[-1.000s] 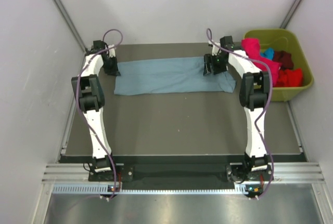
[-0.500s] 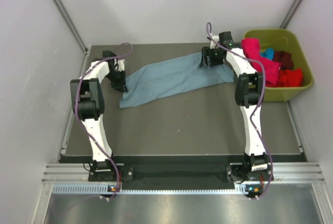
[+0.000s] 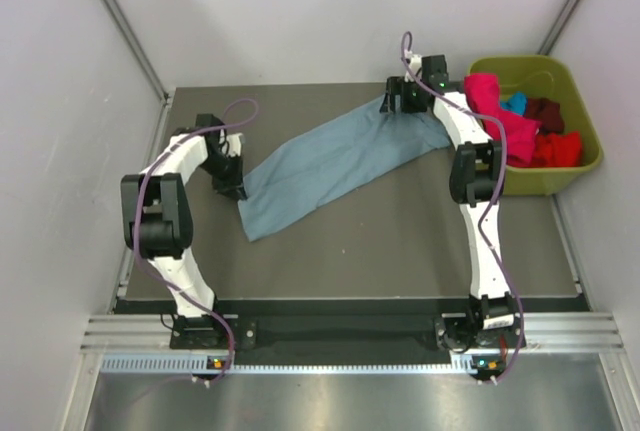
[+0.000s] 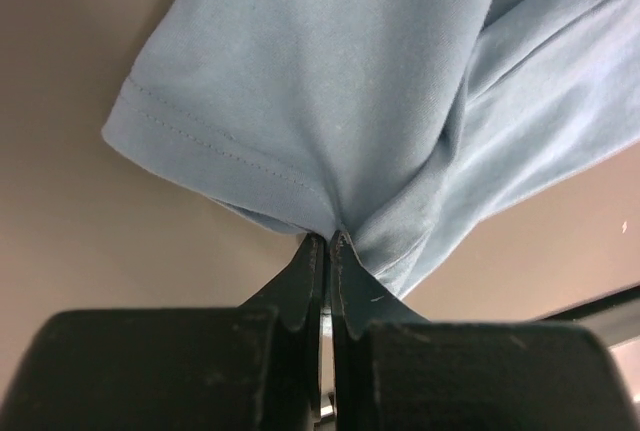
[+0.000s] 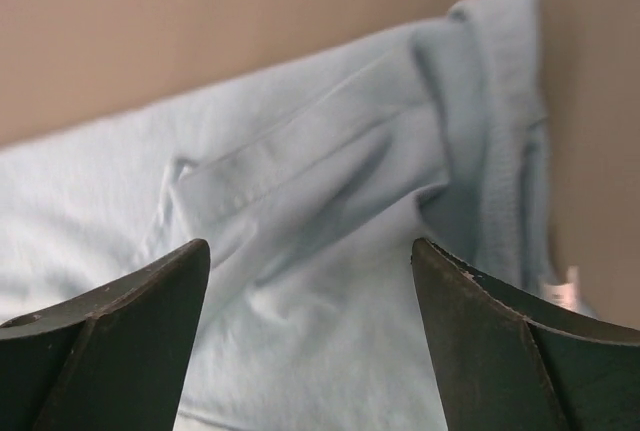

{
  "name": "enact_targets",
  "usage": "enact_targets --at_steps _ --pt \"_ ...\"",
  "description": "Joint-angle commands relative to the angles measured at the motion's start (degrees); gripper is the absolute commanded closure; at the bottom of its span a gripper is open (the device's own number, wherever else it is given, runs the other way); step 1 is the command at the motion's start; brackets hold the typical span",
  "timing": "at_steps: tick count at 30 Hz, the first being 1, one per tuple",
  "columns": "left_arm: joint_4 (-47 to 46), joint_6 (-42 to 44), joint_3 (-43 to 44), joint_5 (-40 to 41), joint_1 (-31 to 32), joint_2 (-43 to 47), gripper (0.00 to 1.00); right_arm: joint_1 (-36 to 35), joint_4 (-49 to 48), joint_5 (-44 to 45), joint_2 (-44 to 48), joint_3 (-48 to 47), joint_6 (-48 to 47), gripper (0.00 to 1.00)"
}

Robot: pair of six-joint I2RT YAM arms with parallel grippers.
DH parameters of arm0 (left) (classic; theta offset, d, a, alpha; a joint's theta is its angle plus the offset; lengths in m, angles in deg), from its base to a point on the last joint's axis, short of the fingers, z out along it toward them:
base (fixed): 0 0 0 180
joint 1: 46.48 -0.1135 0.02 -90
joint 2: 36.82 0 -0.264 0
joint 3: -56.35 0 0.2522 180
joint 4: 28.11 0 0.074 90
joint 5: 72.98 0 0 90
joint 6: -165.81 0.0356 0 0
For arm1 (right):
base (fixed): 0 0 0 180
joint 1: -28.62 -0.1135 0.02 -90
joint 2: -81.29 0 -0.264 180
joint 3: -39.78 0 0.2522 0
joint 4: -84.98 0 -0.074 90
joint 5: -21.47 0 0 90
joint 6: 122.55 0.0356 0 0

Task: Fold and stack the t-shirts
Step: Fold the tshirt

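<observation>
A large grey-blue t-shirt (image 3: 330, 161) lies folded into a long strip, slanting from the table's far right down to the left middle. My left gripper (image 3: 236, 187) is shut on its lower left end; the left wrist view shows the black fingertips (image 4: 310, 261) pinching the cloth (image 4: 340, 81) at the hem. My right gripper (image 3: 398, 103) is open above the strip's upper right end; the right wrist view shows the shirt (image 5: 330, 251) between the spread fingers (image 5: 130, 311). Pink (image 3: 495, 101), red (image 3: 560, 149), dark maroon (image 3: 545, 111) and turquoise (image 3: 514, 103) t-shirts lie in the bin.
An olive-green plastic bin (image 3: 590, 141) stands at the table's far right, beside the right arm. The dark table (image 3: 350, 251) is walled by white panels on left, back and right. Purple cables loop over both wrists.
The left gripper has pulled the shirt's left end toward the near side, so the strip now slants. The right gripper moved slightly farther back and left at the shirt's right end.
</observation>
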Motion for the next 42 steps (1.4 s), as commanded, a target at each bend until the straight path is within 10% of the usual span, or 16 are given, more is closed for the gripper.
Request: enact_targets --at_steps 1,13,30,37,42 --pt "3.2 0.0 -2.8 0.0 -0.1 6.4 1.00 0.2 -6.4 0.8 -0.8 -3.2 3.0 0.17" --pt "-0.2 1.3 -1.2 11.2 -0.5 11.5 0.61 -0.2 -4.0 3.3 12.5 5.0 2.5 0.14" --pt "7.2 3.9 30.4 8.3 -1.1 -23.9 0.66 2.1 -0.4 -1.7 27.6 37.2 10.3 0.13" --pt "9.8 5.3 31.5 7.1 -2.1 -26.6 0.90 3.0 -0.4 0.5 24.2 35.7 9.2 0.12" --pt "10.1 5.0 28.7 6.4 -2.3 -23.3 0.78 3.0 -0.5 1.6 18.7 30.1 8.8 0.12"
